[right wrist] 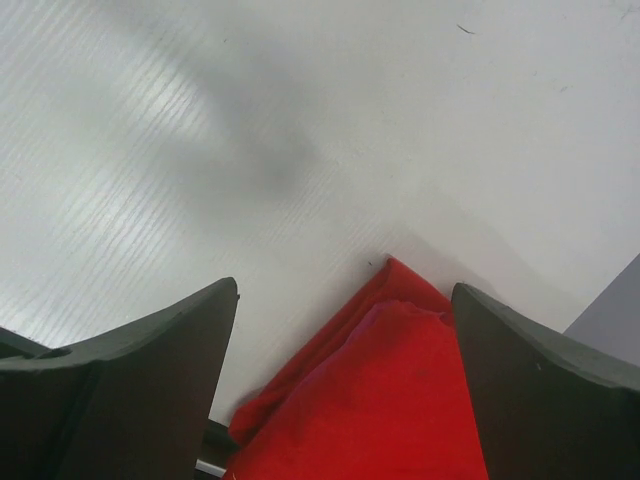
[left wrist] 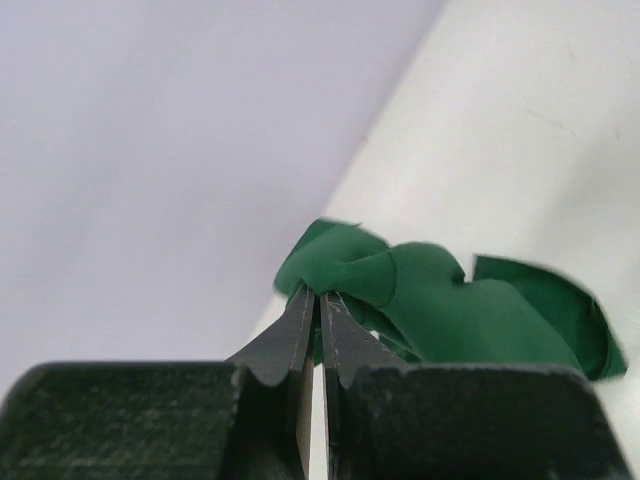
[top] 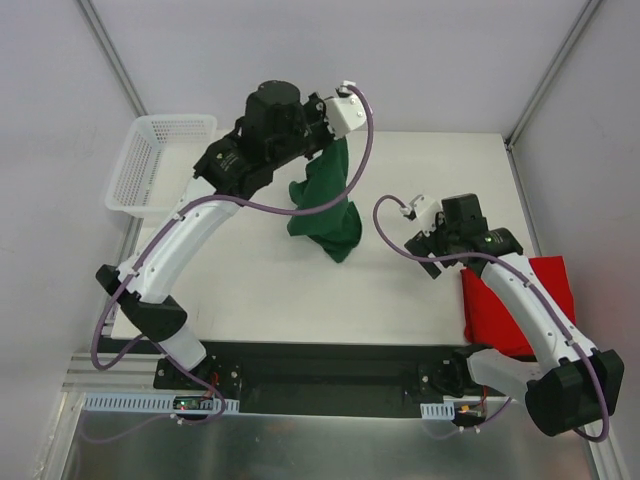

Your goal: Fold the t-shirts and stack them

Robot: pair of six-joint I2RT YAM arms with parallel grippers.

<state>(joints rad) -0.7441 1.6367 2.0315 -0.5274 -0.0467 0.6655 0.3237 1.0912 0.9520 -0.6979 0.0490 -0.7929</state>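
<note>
Left gripper (left wrist: 318, 296) pinches the dark green t-shirt (top: 326, 215), which hangs to the table (top: 250, 290); right gripper (right wrist: 345, 288) spread above the red t-shirt (right wrist: 380, 400).

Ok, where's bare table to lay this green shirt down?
Bare white table lies in front of the dark green cotton t-shirt hanging from the left hand, between the left arm and the open right hand; the far right corner too. Crowded: right edge, bright red t-shirt under the right arm; white mesh basket far left.

text: none readable | labels: none | brands: none | numbers: none | signs: none
</note>
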